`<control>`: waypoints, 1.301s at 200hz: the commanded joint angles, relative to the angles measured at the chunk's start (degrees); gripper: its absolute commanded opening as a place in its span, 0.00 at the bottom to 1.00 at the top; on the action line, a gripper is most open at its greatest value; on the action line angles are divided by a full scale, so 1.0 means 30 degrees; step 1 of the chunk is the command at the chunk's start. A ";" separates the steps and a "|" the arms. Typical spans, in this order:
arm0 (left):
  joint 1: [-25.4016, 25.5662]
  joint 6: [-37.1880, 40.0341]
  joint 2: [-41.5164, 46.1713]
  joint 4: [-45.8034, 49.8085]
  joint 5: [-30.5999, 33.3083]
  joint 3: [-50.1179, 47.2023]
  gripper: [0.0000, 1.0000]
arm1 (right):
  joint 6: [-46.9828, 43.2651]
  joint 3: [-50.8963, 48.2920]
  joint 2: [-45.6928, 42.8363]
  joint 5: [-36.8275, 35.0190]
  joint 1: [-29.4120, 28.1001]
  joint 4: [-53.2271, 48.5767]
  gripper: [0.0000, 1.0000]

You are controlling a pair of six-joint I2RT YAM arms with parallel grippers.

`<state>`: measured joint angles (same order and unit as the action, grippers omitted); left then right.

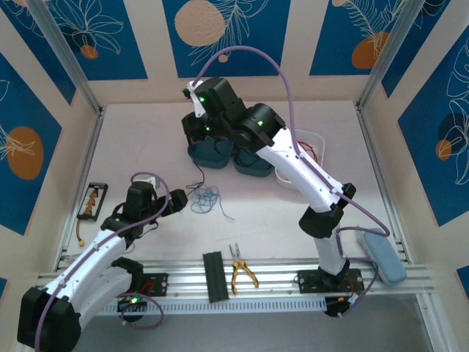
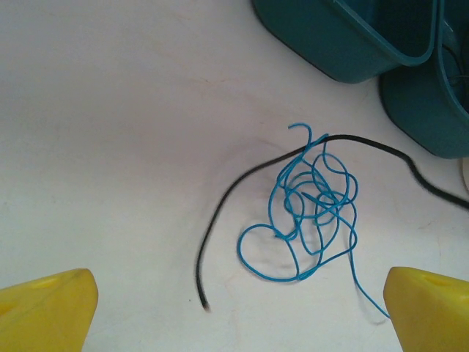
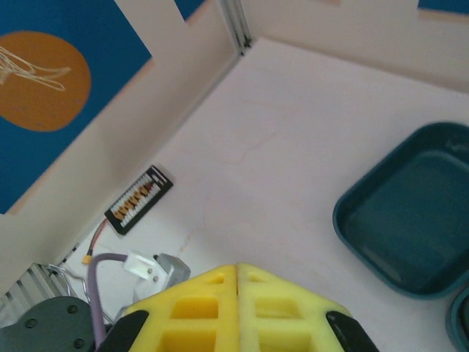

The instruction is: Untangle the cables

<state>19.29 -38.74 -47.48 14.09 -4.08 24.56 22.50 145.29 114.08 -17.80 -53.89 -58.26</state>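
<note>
progress: judged early, little separated yet. blue cable (image 2: 316, 207) lies as one knot of overlapping loops on the table (image 2: 110, 110), about mid-table, just in front of the teal bins (image 2: 344, 44). black cable (image 2: 220, 209) crosses the top of that knot and looks threaded through a loop or two. cannot tell how many. its near end lies free on bare table. its other end runs off toward the bins.

left to do, by my reading: draw the black strand clear of the blue, then open out the blue loops. a red strand (image 1: 316, 152) shows in a white tray at the far right. too small to say whether it is tangled.

left hand (image 2: 236, 312): spread wide, yellow fingers (image 2: 45, 308) either side of the view, low, just short of the knot. touching nothing, holding nothing.

right hand (image 3: 237, 275): clenched, pads pressed flat together, nothing seen between them. it hangs above the table beside a bin, well apart from the cables.
</note>
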 commanded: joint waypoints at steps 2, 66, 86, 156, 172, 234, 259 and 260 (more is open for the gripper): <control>-0.0248 -0.0106 0.0036 -0.0270 -0.0385 -0.0191 1.00 | -0.1004 0.1130 -0.0328 0.0349 0.0031 0.0016 0.00; -0.0246 -0.0134 0.0978 0.0029 0.0146 -0.0323 1.00 | -0.1906 0.1883 -0.1239 -0.1131 0.0694 0.0262 0.00; -0.0248 -0.0258 0.1150 0.0083 0.0216 -0.0392 1.00 | -0.1289 0.0733 -0.1641 -0.1169 0.1018 -0.0158 0.00; -0.0248 -0.0385 0.0989 0.0657 0.1011 -0.0218 1.00 | 0.3603 -1.2331 -0.4135 0.1031 0.1052 0.0262 0.12; -0.0248 -0.0669 0.0975 0.0662 0.1290 -0.0303 1.00 | 0.4039 -1.5390 -0.4811 0.2493 0.0506 0.2090 0.16; -0.0362 -0.1849 0.1056 0.1702 0.2995 -0.0422 1.00 | 0.1912 -1.6813 -0.2345 0.0988 -0.2603 0.1833 0.24; -0.0744 -0.2305 0.1099 0.2871 0.3635 -0.0349 1.00 | 0.1074 -1.5385 -0.0293 0.0112 -0.3576 0.0960 0.28; -0.0760 -0.2327 0.1095 0.2882 0.3654 -0.0356 1.00 | 0.1020 -1.5311 -0.0220 0.0064 -0.3588 0.0918 0.29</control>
<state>18.76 -43.44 -44.73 18.04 3.18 23.88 28.91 95.70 107.66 -14.90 -62.65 -53.30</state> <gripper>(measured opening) 0.998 0.269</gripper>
